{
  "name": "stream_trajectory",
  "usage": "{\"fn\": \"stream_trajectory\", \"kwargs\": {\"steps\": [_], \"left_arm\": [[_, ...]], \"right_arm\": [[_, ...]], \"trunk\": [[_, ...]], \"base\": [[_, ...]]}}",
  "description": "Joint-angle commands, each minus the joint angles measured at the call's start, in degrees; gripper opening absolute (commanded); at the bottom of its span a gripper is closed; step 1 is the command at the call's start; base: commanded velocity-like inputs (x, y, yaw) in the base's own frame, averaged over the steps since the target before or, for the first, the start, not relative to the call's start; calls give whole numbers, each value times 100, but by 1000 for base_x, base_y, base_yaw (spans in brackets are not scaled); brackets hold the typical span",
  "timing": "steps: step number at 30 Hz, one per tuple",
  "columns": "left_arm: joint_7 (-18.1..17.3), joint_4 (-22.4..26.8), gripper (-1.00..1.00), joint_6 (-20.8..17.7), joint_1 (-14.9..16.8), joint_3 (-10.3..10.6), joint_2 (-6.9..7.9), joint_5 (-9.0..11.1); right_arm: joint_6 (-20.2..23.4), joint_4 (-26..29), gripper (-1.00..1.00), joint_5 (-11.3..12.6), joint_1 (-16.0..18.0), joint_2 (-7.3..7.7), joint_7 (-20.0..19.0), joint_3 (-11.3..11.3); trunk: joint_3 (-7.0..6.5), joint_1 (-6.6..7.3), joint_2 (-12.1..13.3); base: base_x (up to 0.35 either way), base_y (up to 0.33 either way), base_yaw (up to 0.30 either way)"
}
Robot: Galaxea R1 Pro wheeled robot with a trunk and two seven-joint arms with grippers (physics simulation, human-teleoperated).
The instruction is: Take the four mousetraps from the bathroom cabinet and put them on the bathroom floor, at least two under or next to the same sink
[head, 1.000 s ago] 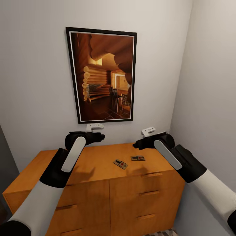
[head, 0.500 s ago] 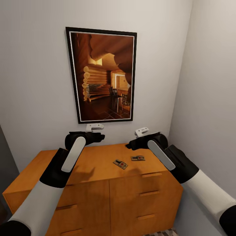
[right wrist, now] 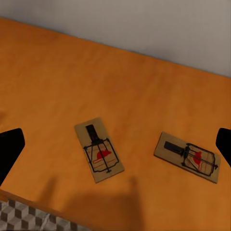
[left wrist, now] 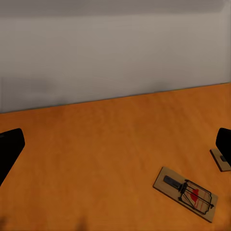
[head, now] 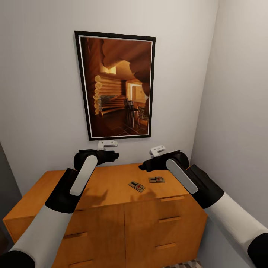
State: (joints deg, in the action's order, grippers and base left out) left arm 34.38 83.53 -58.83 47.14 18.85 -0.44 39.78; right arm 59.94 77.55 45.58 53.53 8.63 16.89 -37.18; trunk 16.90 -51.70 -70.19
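Two mousetraps lie flat on the top of the orange-brown cabinet (head: 93, 186), right of its middle: one (head: 136, 186) nearer the front, the other (head: 156, 179) just beyond it to the right. My right gripper (head: 143, 166) hovers open above the cabinet top, just behind them; its wrist view shows both traps (right wrist: 98, 150) (right wrist: 188, 157) below between the spread fingers (right wrist: 9, 149). My left gripper (head: 114, 155) hangs open over the back middle of the cabinet top, left of the traps; one trap (left wrist: 185, 192) lies ahead of its fingers (left wrist: 8, 149).
A framed picture (head: 115, 85) hangs on the grey wall behind the cabinet. A side wall (head: 238, 111) closes in at the right. Drawers with slot handles (head: 166, 219) face me. A strip of cube-patterned bathroom floor (right wrist: 29, 216) shows past the cabinet's front edge.
My right arm has swung left over the cabinet top, its gripper now behind the traps. The left arm and the traps have stayed still.
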Motion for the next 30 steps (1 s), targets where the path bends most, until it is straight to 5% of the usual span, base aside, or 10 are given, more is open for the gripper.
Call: {"fn": "stream_trajectory", "kwargs": {"steps": [1,16,30], "left_arm": [[60,2,100,-11,6,4,0,58],[60,-45,100,-6,6,4,4,58],[60,-89,100,-11,6,4,7,64]], "right_arm": [[6,6,100,70,8,7,45,-19],[6,-80,100,118,-113,38,2,-49],[6,-148,100,90,-410,238,-1,-105]], "trunk": [[8,0,-5],[8,0,-5],[8,0,-5]], "base": [[0,0,0],[0,0,0],[0,0,0]]}}
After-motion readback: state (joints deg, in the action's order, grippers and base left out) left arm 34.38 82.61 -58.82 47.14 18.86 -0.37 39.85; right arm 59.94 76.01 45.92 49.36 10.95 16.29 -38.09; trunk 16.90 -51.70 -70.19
